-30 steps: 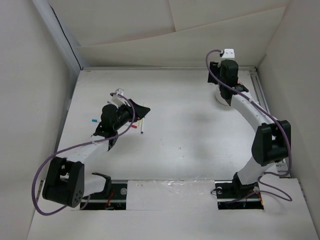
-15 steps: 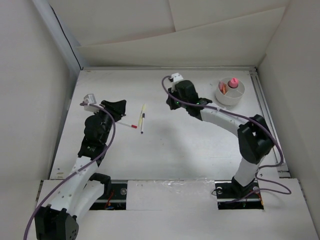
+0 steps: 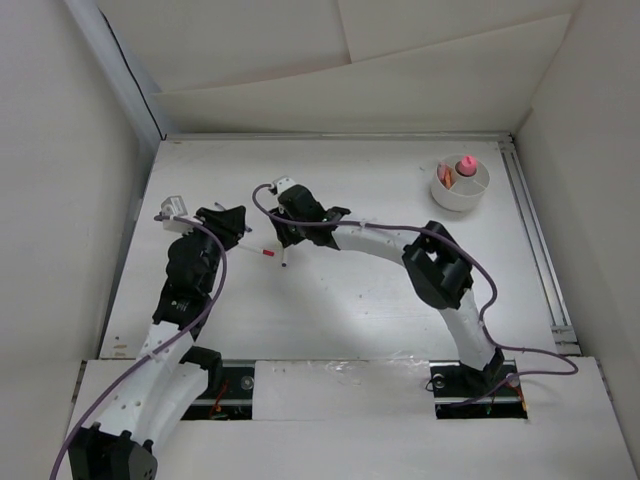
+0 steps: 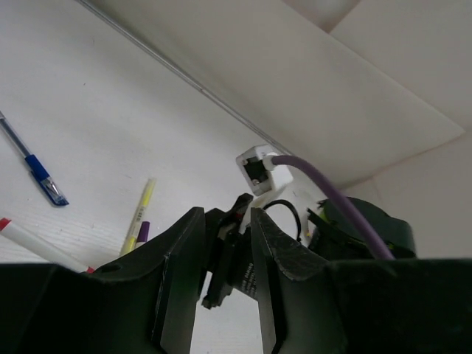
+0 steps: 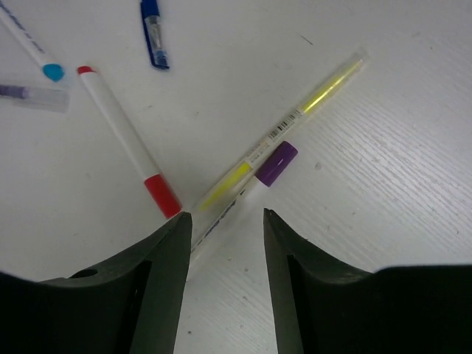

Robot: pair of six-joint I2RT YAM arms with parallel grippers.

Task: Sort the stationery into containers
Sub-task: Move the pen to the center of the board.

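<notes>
The round white divided cup [image 3: 461,196] stands at the far right and holds a pink-capped tube [image 3: 466,163] and an orange piece [image 3: 447,176]. My right gripper [image 5: 225,221] is open and empty, low over a yellow pen [image 5: 302,110] and a purple-capped pen [image 5: 276,164]; its left finger is beside a white pen with a red tip [image 5: 127,144]. In the top view it [image 3: 284,236] hovers over these pens at left-centre. My left gripper [image 3: 232,222] is open and empty just left of them, facing the right gripper. The left wrist view shows the yellow pen [image 4: 140,212].
A blue pen [image 5: 153,29] and two more pale pens, one with a cyan tip [image 5: 50,71] and one with a purple band [image 5: 29,94], lie beyond the red-tipped pen. The blue pen also shows in the left wrist view [image 4: 37,172]. White walls enclose the table.
My right arm has swung from the cup at the far right across to the pens at left-centre. My left arm has drawn back to the left of the pens.
</notes>
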